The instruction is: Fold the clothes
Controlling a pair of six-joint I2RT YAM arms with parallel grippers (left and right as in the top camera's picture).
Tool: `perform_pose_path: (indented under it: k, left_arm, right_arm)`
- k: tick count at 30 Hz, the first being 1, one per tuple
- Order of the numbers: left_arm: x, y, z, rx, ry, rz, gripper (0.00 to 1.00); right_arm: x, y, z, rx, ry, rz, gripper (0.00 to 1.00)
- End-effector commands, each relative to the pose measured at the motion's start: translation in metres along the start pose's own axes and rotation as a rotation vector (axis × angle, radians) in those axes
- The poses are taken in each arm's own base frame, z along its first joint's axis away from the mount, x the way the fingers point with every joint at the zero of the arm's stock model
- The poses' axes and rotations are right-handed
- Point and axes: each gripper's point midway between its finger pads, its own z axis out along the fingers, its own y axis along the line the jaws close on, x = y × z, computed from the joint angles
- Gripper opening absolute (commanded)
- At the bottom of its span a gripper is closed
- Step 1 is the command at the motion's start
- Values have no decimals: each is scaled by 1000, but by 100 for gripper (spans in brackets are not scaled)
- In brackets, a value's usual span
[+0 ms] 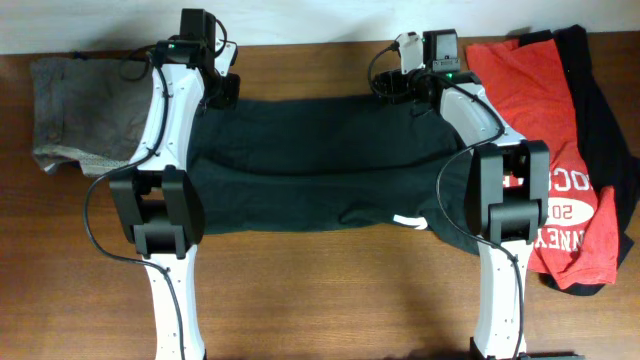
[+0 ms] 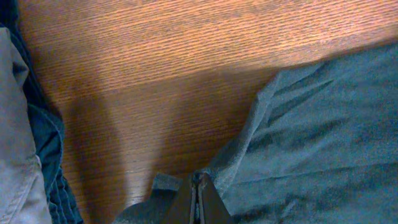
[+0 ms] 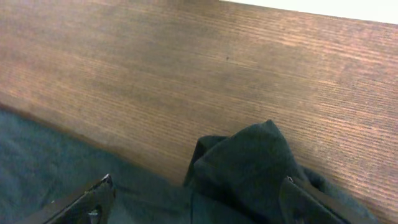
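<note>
Left gripper (image 2: 198, 198) clenched on cloth, right gripper (image 3: 198, 183) spread wide
The left gripper's thin dark fingers pinch the far edge of the soft black short-sleeved T-shirt (image 1: 310, 165); the right gripper's fingers stand apart with a bunched fold of that shirt between them, unsqueezed. The shirt lies spread across the brown wooden table (image 1: 330, 300) between both arms. At the right a red white-printed T-shirt (image 1: 545, 110) lies over another black T-shirt (image 1: 595, 90); at the left sits a folded grey-brown garment (image 1: 85, 110)
</note>
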Motion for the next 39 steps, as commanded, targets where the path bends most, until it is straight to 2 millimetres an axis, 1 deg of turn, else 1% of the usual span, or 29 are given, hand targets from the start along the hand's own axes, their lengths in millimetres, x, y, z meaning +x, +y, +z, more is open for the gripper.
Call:
perform_pose_path:
  k: [1, 5, 10, 11, 13, 17, 20, 22, 24, 26, 27, 29, 30, 33, 35, 37, 39]
  left_arm:
    - [-9, 4, -16, -11, -40, -16, 1]
    - [-9, 4, -16, -11, -40, -16, 1]
    - [-9, 4, -16, -11, -40, -16, 1]
    - [-9, 4, -16, -10, -39, -16, 1]
    - [-10, 4, -16, -11, -42, -16, 1]
    - [-12, 5, -16, -13, -51, -16, 1]
    - [-14, 5, -17, -14, -60, -16, 1]
    - [-15, 5, -17, -14, -63, -16, 1]
    - [-16, 5, -17, -15, -65, -16, 1]
    - [-16, 5, -17, -15, -67, -16, 1]
    - [-16, 5, -17, -15, -66, -16, 1]
    - [-16, 5, -17, -15, -66, -16, 1]
    - [-16, 5, -17, -15, -66, -16, 1]
    - [-16, 5, -17, -15, -66, -16, 1]
    - [-16, 5, -17, -15, -66, -16, 1]
    - [-16, 5, -17, -15, -66, -16, 1]
    - [-16, 5, -17, -15, -66, -16, 1]
  right_arm:
    - [-7, -8, 1, 36, -27, 6, 88]
    - [-7, -16, 1, 85, -27, 5, 86]
    - [-4, -31, 9, 150, -37, 2, 85]
    - [-5, -31, 10, 150, -43, -2, 84]
    - [-4, -32, 15, 150, -51, -5, 77]
    - [-2, -34, 21, 150, -60, -7, 75]
    - [7, -36, 28, 150, -44, -3, 74]
    - [8, -37, 29, 150, -42, -2, 73]
    - [5, -37, 29, 150, -54, -5, 62]
    - [0, -38, 27, 153, -69, -4, 37]
    - [-2, -37, 27, 153, -74, -6, 29]
    - [-6, -37, 25, 153, -78, -7, 16]
    - [-7, -37, 23, 154, -80, -7, 13]
    - [-21, -41, 10, 198, -109, 27, 8]
    - [-35, -40, -3, 210, -137, 26, 8]
    - [-56, -33, -26, 211, -170, 18, 8]
    - [-68, -28, -46, 215, -175, 16, 8]
